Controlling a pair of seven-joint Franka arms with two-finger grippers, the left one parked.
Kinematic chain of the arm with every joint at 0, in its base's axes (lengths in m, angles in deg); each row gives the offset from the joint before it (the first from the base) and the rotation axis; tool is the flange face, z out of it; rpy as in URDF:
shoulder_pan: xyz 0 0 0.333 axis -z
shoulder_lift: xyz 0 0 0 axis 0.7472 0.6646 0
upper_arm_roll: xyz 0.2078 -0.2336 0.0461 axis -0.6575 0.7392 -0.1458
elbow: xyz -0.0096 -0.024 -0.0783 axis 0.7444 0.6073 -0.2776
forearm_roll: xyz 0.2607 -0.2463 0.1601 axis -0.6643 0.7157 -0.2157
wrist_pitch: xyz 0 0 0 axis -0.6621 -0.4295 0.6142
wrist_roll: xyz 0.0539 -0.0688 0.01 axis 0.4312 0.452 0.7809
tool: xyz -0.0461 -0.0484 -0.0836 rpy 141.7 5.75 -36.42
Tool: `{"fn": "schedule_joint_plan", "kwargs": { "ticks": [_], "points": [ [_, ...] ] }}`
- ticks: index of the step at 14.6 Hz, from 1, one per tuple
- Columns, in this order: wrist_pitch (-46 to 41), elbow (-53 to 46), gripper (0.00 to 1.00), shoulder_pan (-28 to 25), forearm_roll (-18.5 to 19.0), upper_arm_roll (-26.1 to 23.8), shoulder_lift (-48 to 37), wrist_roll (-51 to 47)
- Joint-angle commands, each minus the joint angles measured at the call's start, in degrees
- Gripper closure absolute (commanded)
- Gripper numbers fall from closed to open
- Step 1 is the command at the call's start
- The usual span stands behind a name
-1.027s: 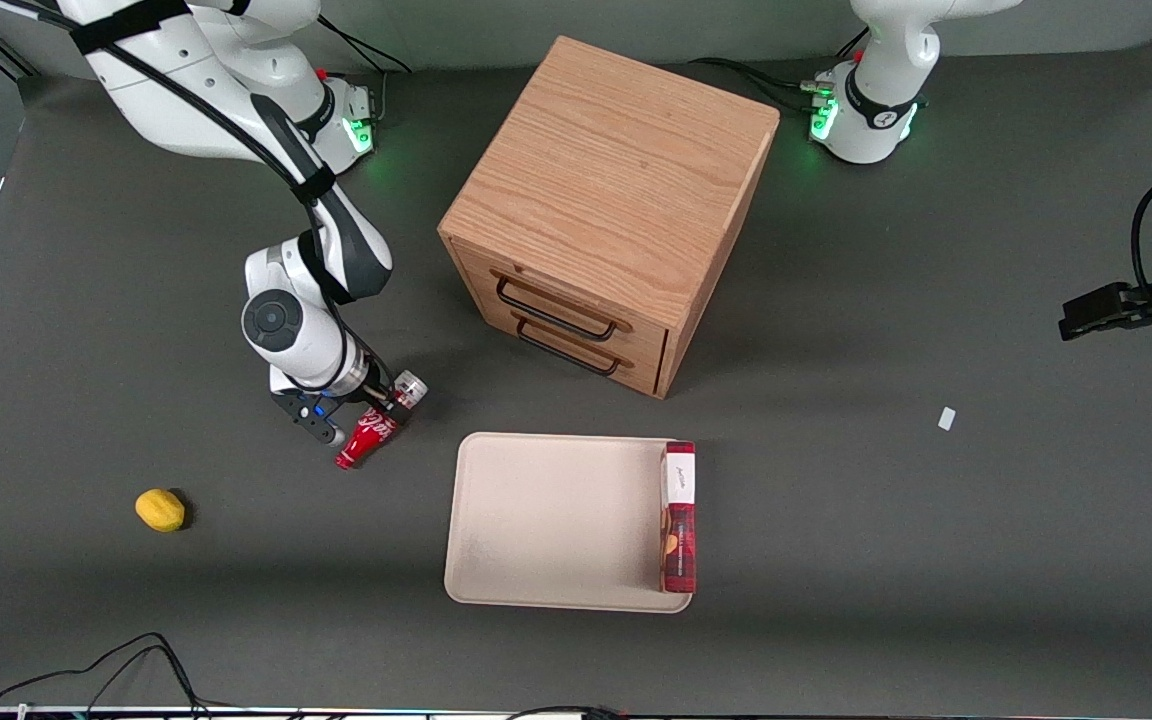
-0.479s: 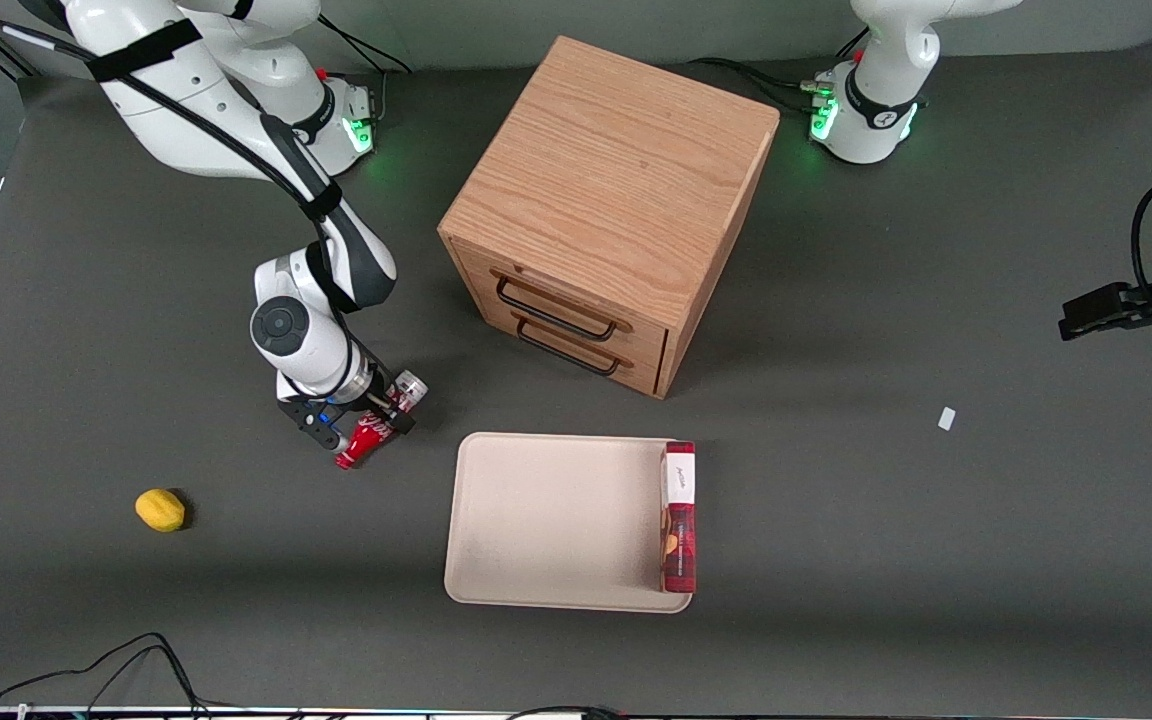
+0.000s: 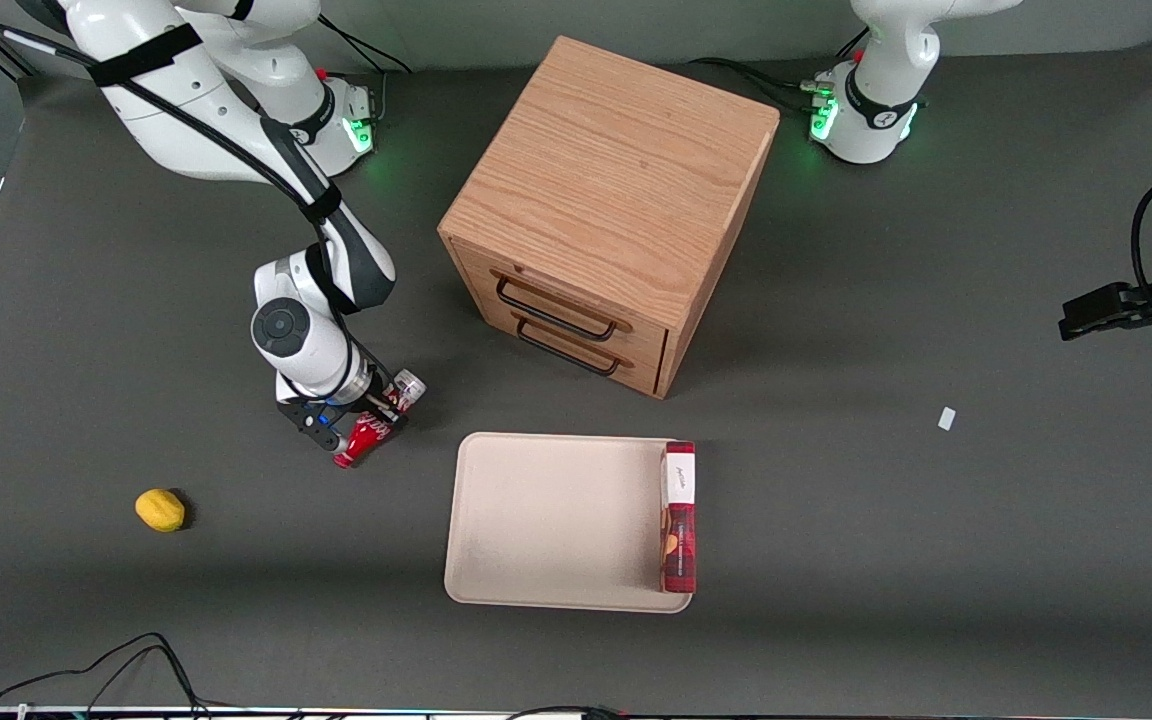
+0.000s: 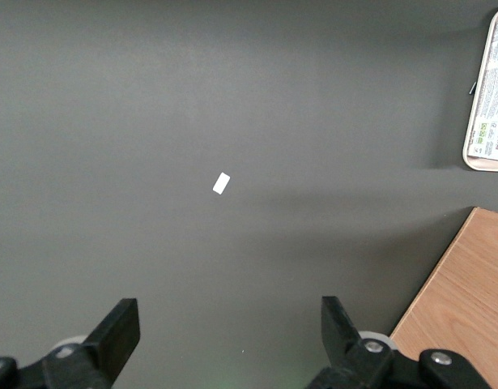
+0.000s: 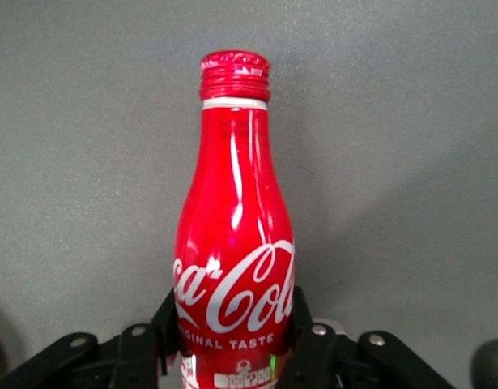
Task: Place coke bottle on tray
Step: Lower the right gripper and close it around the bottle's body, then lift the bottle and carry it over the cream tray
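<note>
- Since a second ago the right arm's wrist has shifted a little toward the tray (image 3: 556,520) and the gripper (image 3: 368,428) has come down onto the bottle (image 3: 368,432); over the last half second almost nothing has changed
- The bottle itself has barely moved: its cap end sits a touch higher in the front view than it did a second ago
- The gripper's two black fingers (image 5: 307,344) press against the bottle's lower body, one on each side, pinching it just below the white script
- The bottle (image 5: 232,243) lies on the table, off the tray, just beside the tray's corner that is nearest the working arm and farthest from the front camera
- Its cap end points toward the front camera, its silver base toward the cabinet (image 3: 608,210)
- Bottle: glossy red, contoured, with a ribbed red cap, a thin white ring under it, and white script lettering (small white print beneath)
- A red box (image 3: 678,515) lies in the tray along its edge toward the parked arm
- A lemon (image 3: 160,509) sits on the table toward the working arm's end, well apart from the bottle
</note>
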Motion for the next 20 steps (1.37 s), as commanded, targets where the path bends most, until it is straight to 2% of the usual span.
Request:
{"fn": "schedule_joint_plan", "kwargs": {
  "ticks": [1, 6, 8, 11, 15, 17, 20],
  "points": [
    [0.9, -0.3, 0.98, 0.1, 1.8, 0.1, 0.3, -1.8],
    [0.2, -0.5, 1.0, 0.1, 1.8, 0.1, -0.8, -1.0],
    [-2.7, -0.9, 1.0, 0.2, 1.9, 0.1, -2.8, -0.5],
    [-11.3, -3.1, 1.0, 0.2, 2.9, 0.1, -6.8, 1.2],
    [-20.3, -7.5, 1.0, 1.1, 2.8, 0.4, -12.1, 9.9],
    [-27.9, -13.5, 1.0, 1.3, 2.7, 0.4, -13.0, 15.8],
    [-42.2, -26.5, 1.0, 1.0, 2.2, -0.3, -12.4, 17.4]
  ]
}}
